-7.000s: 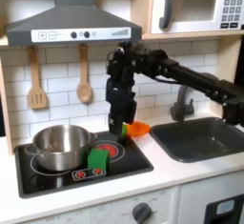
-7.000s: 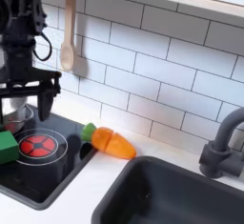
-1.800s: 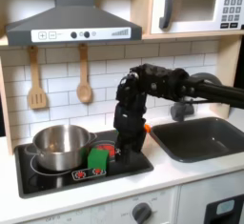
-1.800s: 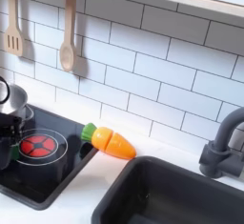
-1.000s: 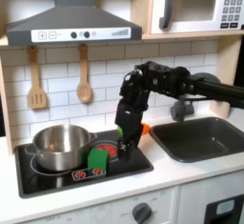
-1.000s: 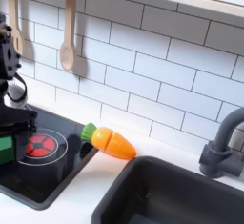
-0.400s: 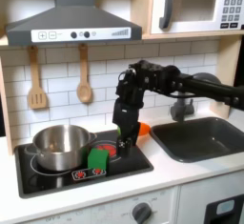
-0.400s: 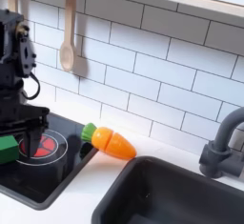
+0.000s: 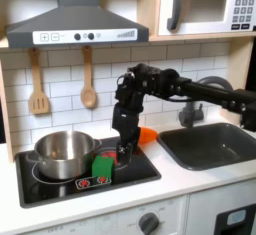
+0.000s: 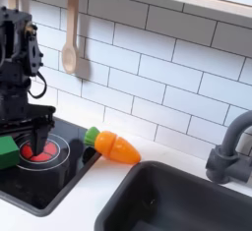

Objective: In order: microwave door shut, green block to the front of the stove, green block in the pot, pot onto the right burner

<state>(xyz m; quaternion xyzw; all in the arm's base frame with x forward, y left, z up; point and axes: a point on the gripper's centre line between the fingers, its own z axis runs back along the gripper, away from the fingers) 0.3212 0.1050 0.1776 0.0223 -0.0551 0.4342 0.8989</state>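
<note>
- So we've got the black robot arm reaching in from the first exterior view's right, with its claw (image 9: pixel 122 151) pointing straight down over the flat black glossy two-burner stove (image 9: pixel 60 184).
- In the second exterior view the claw (image 10: pixel 27 137) has its two black fingers (image 10: pixel 42 134) spread apart with nothing between them, so we'd call it open and empty. The tips hang just above the red ring burner (image 10: pixel 39 150) at the stove (image 10: pixel 54 181) end nearest the sink.
- The small bright green block (image 9: pixel 102 166) sits on the stove just beside the claw, on the first exterior view's left of it and a touch nearer the front edge. In the second exterior view the block (image 10: pixel 8 151) pokes in at the left edge, close to the fingers, but we can't tell if they touch.
- The shiny round stainless-steel pot (image 9: pixel 62 152) sits on the other burner, at the first exterior view's left, right next to the green block. We can't see anything inside it from here.
- The white microwave door (image 9: pixel 198 7) with the dark window and curved dark grey handle is up top at the first exterior view's right and looks flush with the body, so shut.
- An orange toy carrot with a green tip (image 10: pixel 113 145) lies on the white counter (image 10: pixel 94 197) between the stove and the dark sink (image 10: pixel 187 203).
- Two wooden utensils (image 9: pixel 38 84) hang on the white tile wall above the pot.
</note>
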